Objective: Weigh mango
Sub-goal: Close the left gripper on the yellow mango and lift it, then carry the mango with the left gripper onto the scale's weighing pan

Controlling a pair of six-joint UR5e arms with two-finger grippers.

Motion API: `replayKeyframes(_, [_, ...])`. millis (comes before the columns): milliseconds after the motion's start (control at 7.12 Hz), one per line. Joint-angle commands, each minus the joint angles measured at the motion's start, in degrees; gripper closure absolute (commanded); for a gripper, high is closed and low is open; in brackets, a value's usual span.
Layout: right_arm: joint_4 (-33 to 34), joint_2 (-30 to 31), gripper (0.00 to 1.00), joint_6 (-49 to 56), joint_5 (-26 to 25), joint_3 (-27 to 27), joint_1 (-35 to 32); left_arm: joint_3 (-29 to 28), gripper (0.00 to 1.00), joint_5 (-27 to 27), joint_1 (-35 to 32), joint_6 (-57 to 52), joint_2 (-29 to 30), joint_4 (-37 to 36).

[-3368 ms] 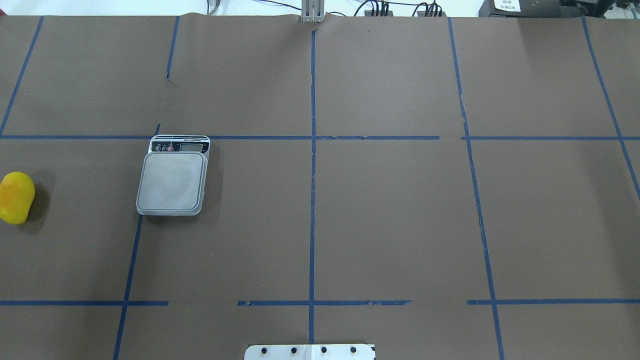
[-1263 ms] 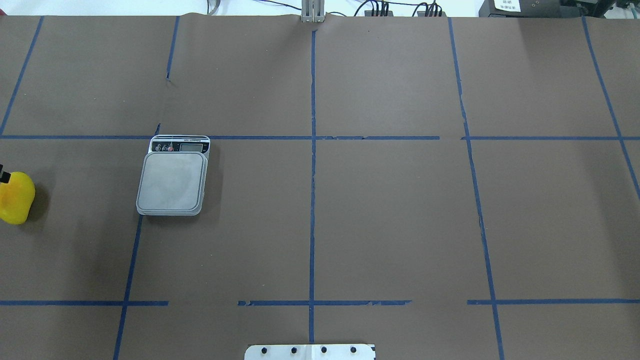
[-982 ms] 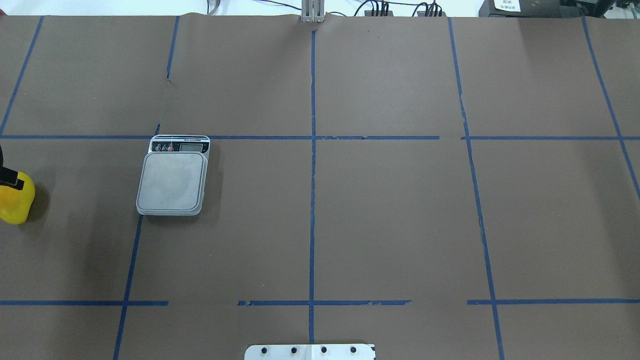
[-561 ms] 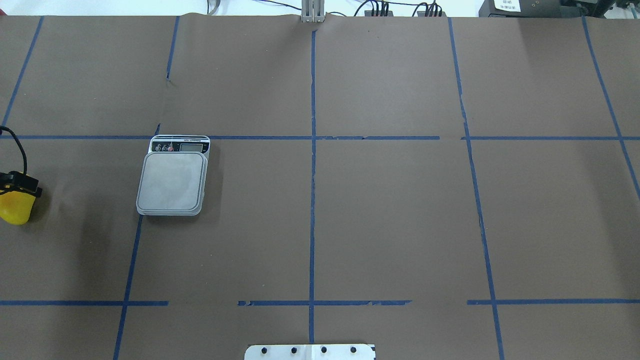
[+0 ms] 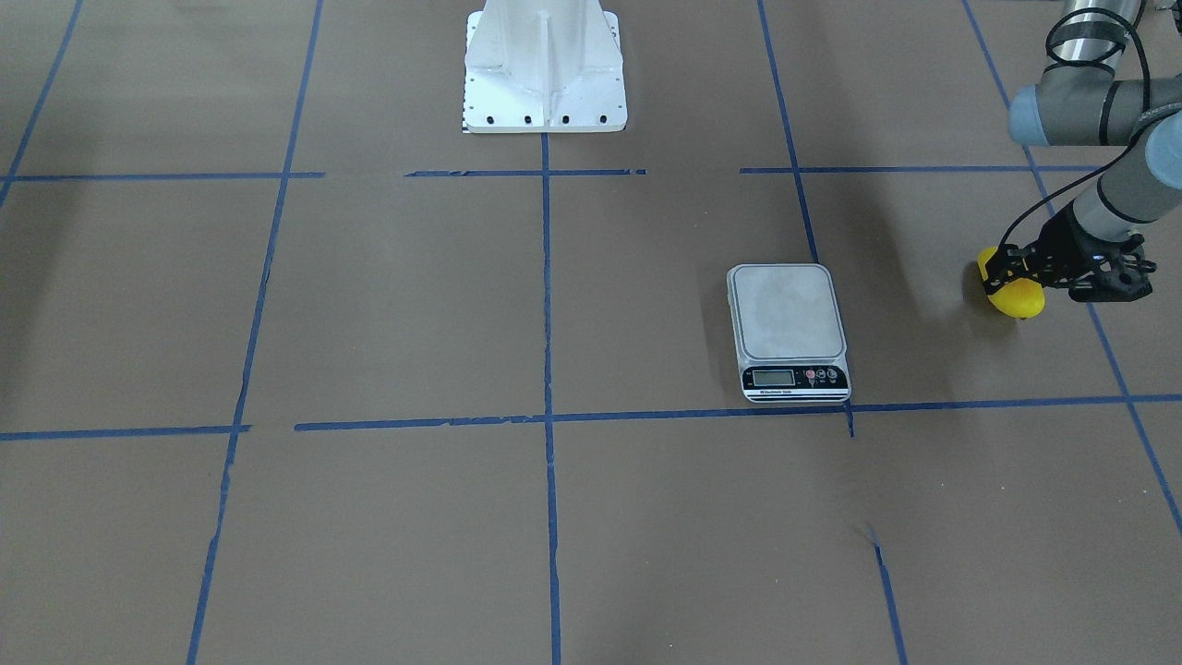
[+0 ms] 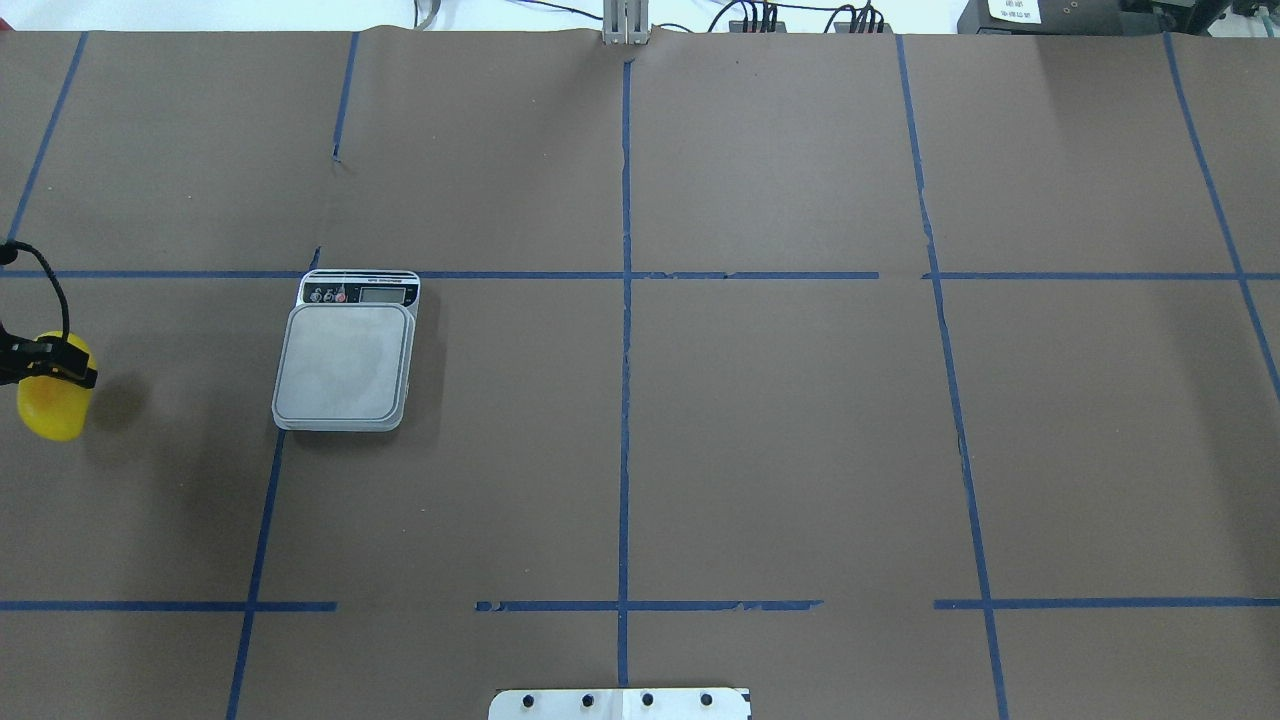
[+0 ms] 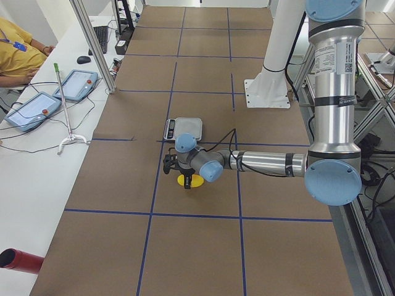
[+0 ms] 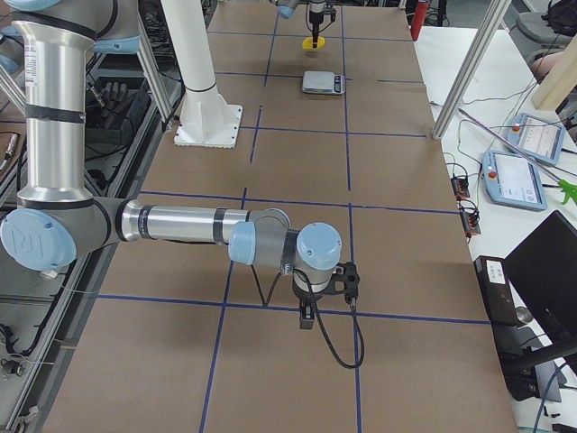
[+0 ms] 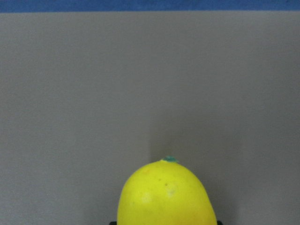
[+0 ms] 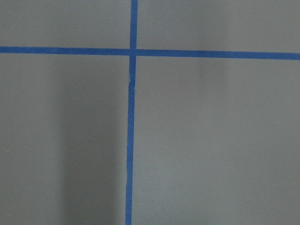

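My left gripper (image 5: 1018, 272) is clamped on the mango (image 6: 55, 410) from above. This is at the far left end of the surface (image 6: 760, 430), well apart from the scale (image 6: 345, 365). The fruit's shadow falls off to one side, so I judge it just clear of the surface, though I cannot be sure.

The hold is my main worry. The skin is glossy and the body is rounded. My wrist view shows only one yellow end at the bottom edge and no fingers, so I cannot check how much of it the pads cover. If the hold is off its middle, a quick swing toward the scale could make it pivot or squirt out. Squeezing harder to prevent that risks bruising it.

If I carry it low, it could clip the scale's rim and shove the scale. At the platform, letting go from a height or off-centre could send the fruit rolling off. Pressing down, or leaving a finger against the fruit, would spoil the reading.

My right gripper (image 8: 306, 314) hangs over bare surface far off, and it is open.
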State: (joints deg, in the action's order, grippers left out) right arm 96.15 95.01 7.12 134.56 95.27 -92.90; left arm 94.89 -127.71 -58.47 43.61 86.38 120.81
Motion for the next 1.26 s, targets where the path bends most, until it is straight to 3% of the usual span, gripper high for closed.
replayKeyframes(0, [0.0,0.0,0.00,0.0,0.0,0.0,0.0,10.0,1.00,-0.2,0.1,4.0,11.7,-19.4])
replayKeyframes(140, [0.0,0.0,0.00,0.0,0.0,0.0,0.0,8.8,1.00,-0.1,2.3,10.6,18.8,-22.1])
replayKeyframes(281, [0.0,0.0,0.00,0.0,0.0,0.0,0.0,7.8,1.00,0.5,8.1,13.0,20.2,-22.2])
replayKeyframes(561, [0.0,0.0,0.00,0.0,0.0,0.0,0.0,5.2,1.00,2.6,10.3,13.7,20.6,-21.8])
replayKeyframes(842, [0.0,0.0,0.00,0.0,0.0,0.0,0.0,1.6,1.00,2.8,12.2,14.6,25.5,-21.8])
replayKeyframes(1123, [0.0,0.0,0.00,0.0,0.0,0.0,0.0,1.3,1.00,2.9,12.5,14.1,25.6,-21.9])
